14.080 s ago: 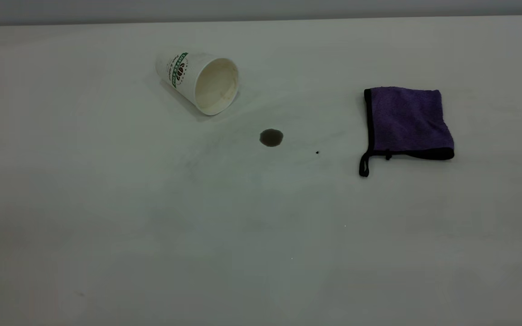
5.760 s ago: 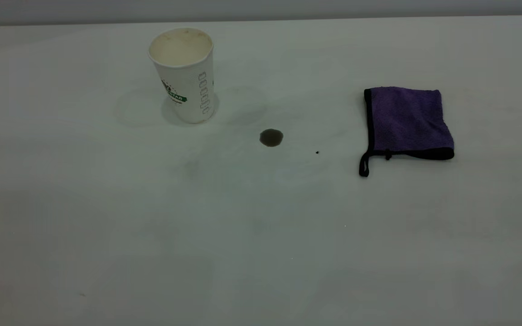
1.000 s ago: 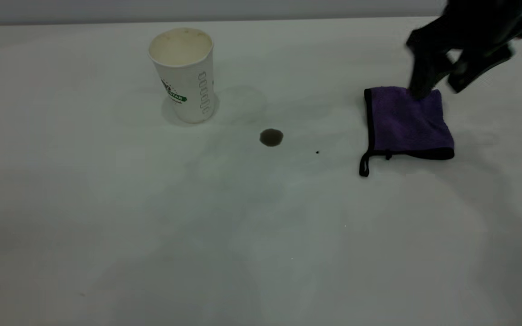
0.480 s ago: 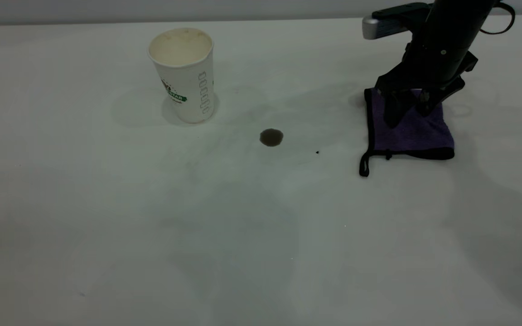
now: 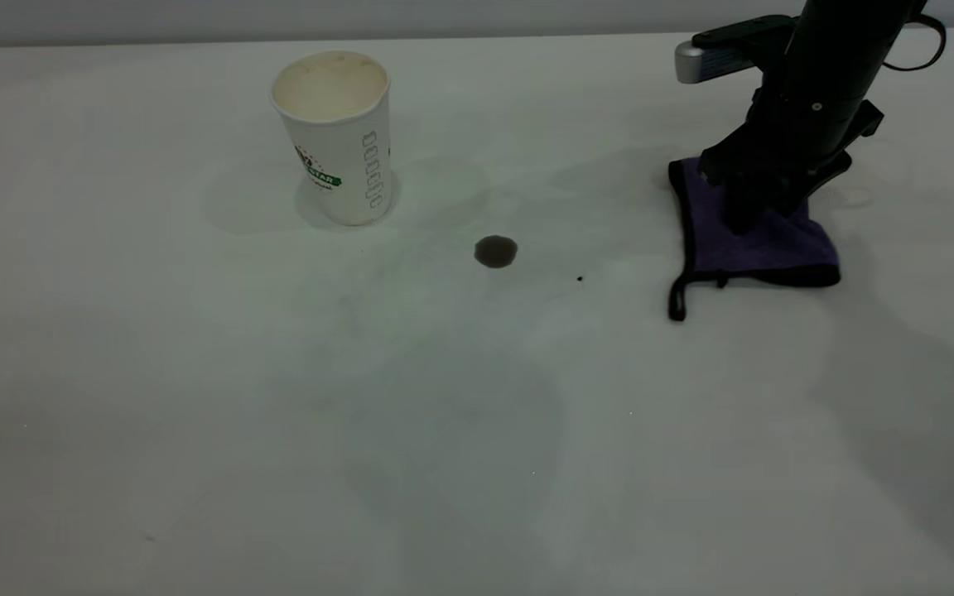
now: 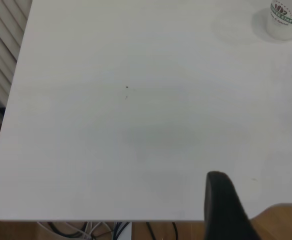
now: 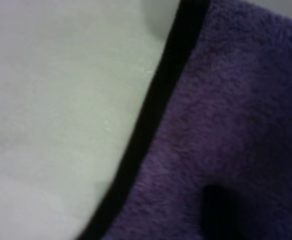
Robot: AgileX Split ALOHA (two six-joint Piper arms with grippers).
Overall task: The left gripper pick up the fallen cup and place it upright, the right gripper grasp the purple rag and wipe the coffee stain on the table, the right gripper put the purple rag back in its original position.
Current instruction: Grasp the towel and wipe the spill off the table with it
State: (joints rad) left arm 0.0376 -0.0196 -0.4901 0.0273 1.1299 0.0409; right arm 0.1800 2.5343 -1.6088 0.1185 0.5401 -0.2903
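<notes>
The cup [image 5: 340, 141] stands upright at the table's [image 5: 278, 414] far left, mouth up; its base also shows in the left wrist view [image 6: 285, 20]. The round brown coffee stain [image 5: 495, 251] lies between the cup and the purple rag [image 5: 775, 244]. My right gripper [image 5: 763, 219] points straight down into the rag's far half and is closing on it, with the cloth between the fingers. In the right wrist view the purple rag [image 7: 226, 125] fills most of the frame, with one fingertip [image 7: 221, 212] sunk into it. My left gripper [image 6: 261, 212] hangs open over the table's front edge, away from everything.
A tiny black speck [image 5: 580, 278] lies just right of the stain. The rag's black strap [image 5: 677, 302] trails toward the front. The left wrist view shows the table's edge [image 6: 86, 218] with cables [image 6: 106, 231] below it.
The cup went from lying on its side to standing upright. In the last second the right gripper's fingers began closing on the rag, and the rag bunched and shifted slightly right.
</notes>
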